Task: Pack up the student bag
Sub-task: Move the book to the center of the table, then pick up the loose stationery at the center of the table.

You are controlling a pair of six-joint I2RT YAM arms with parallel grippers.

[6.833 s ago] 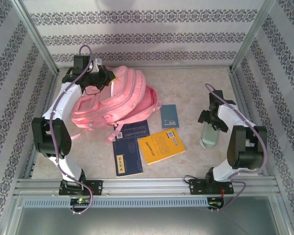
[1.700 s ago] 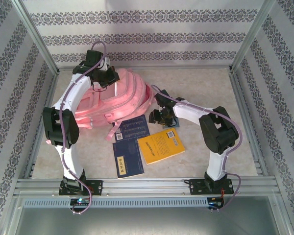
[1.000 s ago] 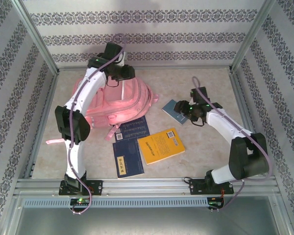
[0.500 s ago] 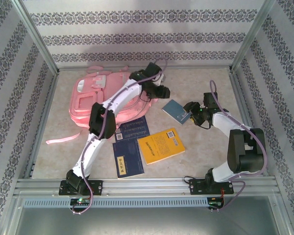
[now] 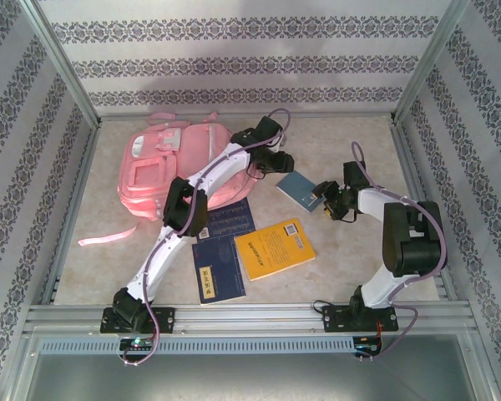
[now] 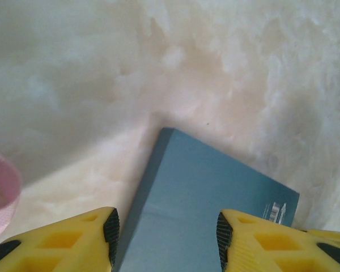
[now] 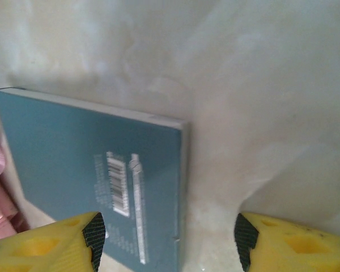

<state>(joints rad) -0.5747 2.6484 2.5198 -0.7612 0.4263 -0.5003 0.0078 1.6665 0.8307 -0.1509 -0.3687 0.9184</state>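
Left hand (image 6: 165, 232) above teal book (image 6: 209, 192), outside student bag (image 5: 154, 167)

No wording can be read, only codes and blurred print.
The teal book (image 7: 96, 187), right of the surface's middle, carries a white barcode (image 7: 118, 184) with tiny print lines beside it, too small to read. The yellow book (image 5: 275, 248) bears a white code label and the dark blue book (image 5: 217, 269) near the near edge a yellow strip, both illegible.

The left arm (image 5: 209, 180) stretches out toward one o'clock, and the left gripper (image 5: 277, 160) has its jaws apart. The right arm (image 5: 405, 242) is folded at the elbow. The right gripper (image 5: 326, 200) points toward nine o'clock, jaws apart.
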